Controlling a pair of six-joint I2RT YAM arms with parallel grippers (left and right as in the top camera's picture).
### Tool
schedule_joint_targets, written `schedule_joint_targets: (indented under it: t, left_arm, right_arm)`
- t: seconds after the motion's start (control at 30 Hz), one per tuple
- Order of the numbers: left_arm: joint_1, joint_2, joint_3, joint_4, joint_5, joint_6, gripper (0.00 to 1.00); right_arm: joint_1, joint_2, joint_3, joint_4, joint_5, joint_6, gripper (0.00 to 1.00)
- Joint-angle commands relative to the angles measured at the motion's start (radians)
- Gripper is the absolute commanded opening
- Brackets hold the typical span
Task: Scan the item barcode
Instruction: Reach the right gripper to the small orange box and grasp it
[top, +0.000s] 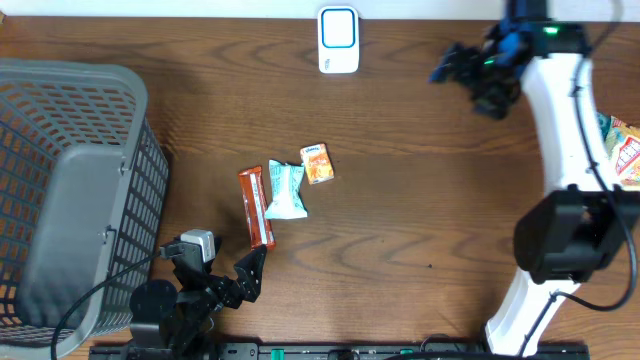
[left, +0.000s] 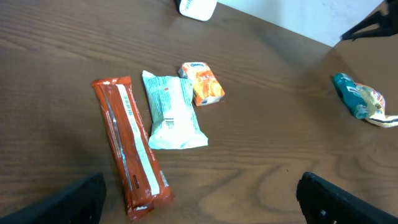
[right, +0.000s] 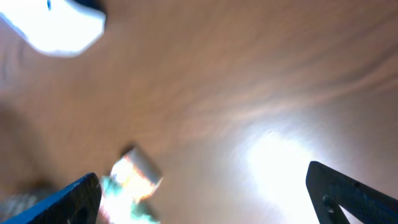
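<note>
Overhead: bright, even, sharp.
Left wrist: sharp, soft shadows.
Right wrist: motion-blurred, white glare on brown wooden table (right: 273, 158).

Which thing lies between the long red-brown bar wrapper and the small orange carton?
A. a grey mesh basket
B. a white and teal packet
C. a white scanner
B: the white and teal packet lies with the long red-brown bar wrapper on one side and the small orange carton on the other.
</note>
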Motion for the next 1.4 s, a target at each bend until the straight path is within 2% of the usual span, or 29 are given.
schedule_joint_targets:
  t: [0.0, 0.13, 0.23, 0.33, 0.37, 0.4, 0.47, 0.57, 0.8, 0.87, 0.97, 1.23, 1.27, 1.37]
  left_arm:
    - [0.003, -0.002, 0.003, 0.0, -0.005, -0.001, 0.98]
    - [0.003, -0.002, 0.003, 0.0, -0.005, -0.001, 0.98]
    - [0.003, -0.002, 0.003, 0.0, -0.005, -0.001, 0.98]
    - [0.003, -0.002, 0.003, 0.0, -0.005, -0.001, 0.98]
    - [0.003, -0.002, 0.003, 0.0, -0.005, -0.001, 0.98]
    - [0.003, -0.002, 0.003, 0.0, -0.005, -0.001, 0.98]
    - [0.003, -0.002, 0.003, 0.0, -0.005, -0.001, 0.98]
    - [0.003, -0.002, 0.003, 0.0, -0.005, -0.001, 0.98]
    - [0.003, -0.002, 0.003, 0.0, -0.005, -0.001, 0.98]
    - [0.003, -0.002, 0.003, 0.0, -0.005, -0.001, 0.98]
    - [0.003, -0.002, 0.003, 0.0, -0.005, -0.001, 0.98]
    - [0.003, -0.002, 0.003, 0.0, -0.005, -0.001, 0.98]
    - [0.003, -0.002, 0.003, 0.0, -0.005, -0.001, 0.98]
    - [0.003, -0.002, 0.003, 0.0, -0.005, -0.001, 0.98]
  right_arm:
    - [0.124, 0.028, -0.024, -0.04, -0.121, 0.081, 0.99]
    - [0.246, 0.029, -0.08, -0.032, -0.114, 0.117, 0.93]
    - [0.321, 0.029, -0.13, 0.004, -0.084, 0.173, 0.93]
    - [0.389, 0.029, -0.186, 0.046, -0.068, 0.292, 0.69]
    - [0.41, 0.029, -0.208, 0.067, -0.068, 0.349, 0.67]
    - [0.425, 0.029, -0.225, 0.085, -0.068, 0.396, 0.68]
    - [0.456, 0.029, -0.272, 0.149, -0.068, 0.479, 0.77]
    - [0.496, 0.029, -0.358, 0.266, -0.068, 0.636, 0.77]
    - [0.523, 0.029, -0.531, 0.532, -0.068, 0.875, 0.63]
    - [0.523, 0.029, -0.566, 0.597, -0.059, 0.92, 0.6]
    - [0.521, 0.029, -0.592, 0.655, -0.025, 0.962, 0.61]
    - [0.529, 0.037, -0.594, 0.667, 0.094, 1.034, 0.62]
    - [0.531, 0.042, -0.594, 0.668, 0.105, 1.05, 0.61]
    - [0.533, 0.068, -0.594, 0.677, 0.092, 1.065, 0.48]
